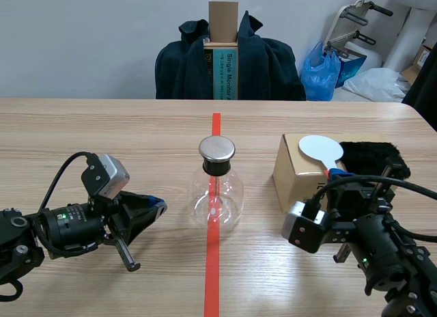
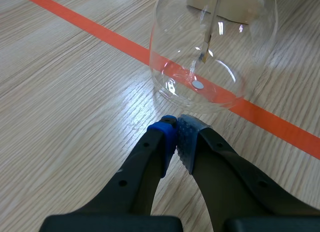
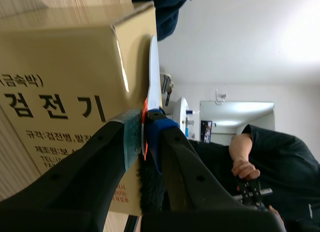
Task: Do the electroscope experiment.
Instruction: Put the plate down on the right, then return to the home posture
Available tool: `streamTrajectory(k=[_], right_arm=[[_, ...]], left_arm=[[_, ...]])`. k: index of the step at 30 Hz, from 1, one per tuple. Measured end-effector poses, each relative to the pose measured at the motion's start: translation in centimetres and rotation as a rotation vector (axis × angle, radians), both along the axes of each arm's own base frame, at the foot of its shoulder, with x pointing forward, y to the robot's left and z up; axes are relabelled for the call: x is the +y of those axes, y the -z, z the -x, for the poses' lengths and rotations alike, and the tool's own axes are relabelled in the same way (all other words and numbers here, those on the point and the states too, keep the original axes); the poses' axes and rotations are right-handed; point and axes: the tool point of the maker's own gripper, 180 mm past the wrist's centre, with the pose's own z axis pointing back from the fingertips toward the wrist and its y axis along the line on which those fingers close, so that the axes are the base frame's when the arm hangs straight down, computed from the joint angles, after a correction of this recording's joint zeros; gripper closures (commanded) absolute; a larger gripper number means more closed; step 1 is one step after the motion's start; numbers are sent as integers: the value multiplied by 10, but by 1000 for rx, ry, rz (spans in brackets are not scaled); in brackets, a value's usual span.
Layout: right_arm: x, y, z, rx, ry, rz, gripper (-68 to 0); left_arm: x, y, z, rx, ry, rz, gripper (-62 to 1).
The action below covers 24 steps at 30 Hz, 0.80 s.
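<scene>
Slip hazard: right claw [image 3: 144, 122] pinches only the thin handle end of the white paddle [image 1: 319, 149], which lies flat on the cardboard box [image 1: 293, 173]. With the disc so far ahead of the grip, a lift could let it sag or twist free.
Box hazard: the paddle rests on the box top, so a dragging rather than rising pull would likely shove the box toward the glass.
Flask hazard: electroscope flask [image 1: 217, 194] is round-bodied and top-heavy under its metal cap [image 1: 217, 149]. A nudge from either arm could roll or tip it.
Charge hazard: black fur [image 1: 372, 156] lies on top of the box, on the side away from the flask. If the rubbing were skipped, the strip inside the flask [image 2: 206, 47] would probably not stir.
Right claw: fingers [image 3: 100, 157] nearly together, clamped on the paddle's handle, an orange sliver showing between them.
Left claw: [image 2: 176, 123] closed tip to tip, holding nothing, low over the tabletop [image 1: 102, 139], just short of the flask and not touching it.
Electroscope: upright at mid-tabletop on the red tape line [image 1: 213, 262], between the two arms.
</scene>
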Motion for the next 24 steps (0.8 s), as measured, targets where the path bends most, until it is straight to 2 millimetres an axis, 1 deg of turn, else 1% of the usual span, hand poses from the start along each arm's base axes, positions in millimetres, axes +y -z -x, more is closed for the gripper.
streamTrajectory(k=[3, 4, 6, 9, 11, 13, 15, 16, 17, 18, 21, 24], right_arm=[[0, 0, 0, -1, -2, 0, -9], [0, 0, 0, 0, -1, -2, -25], [-3, -1, -1, 2, 18, -29, -103], [-6, -3, -1, -5, 41, -56, -278], [-6, -3, -1, -5, 40, -54, -380], [-6, -3, -1, -5, 40, -54, -452], [-6, -5, -2, -17, 42, -56, -496], [-7, -7, -2, -30, 46, -58, -506], [-8, -9, -2, -44, 49, -61, -509], [-8, -11, -2, -52, 50, -62, -515], [-8, -10, -1, -49, 50, -61, -515], [-8, -7, 3, -37, 49, -60, -515]], left_arm=[[0, 0, 0, 0, 0, 0, -27], [0, 0, 0, 0, 0, 0, -28], [0, 0, 0, 0, 0, 0, -28], [0, 0, 0, 0, 0, 0, -28], [1, 0, 0, 0, 0, -3, -28], [4, 0, 0, 0, -1, -9, -28], [8, 0, 0, -2, -2, -19, -29], [10, 0, 0, -3, 0, -24, -42], [12, -1, 1, -7, 2, -27, -74], [14, -5, 2, -12, 3, -24, -119], [16, -17, 12, -31, 23, -7, -301], [14, -35, 29, -52, 62, 13, -469]])
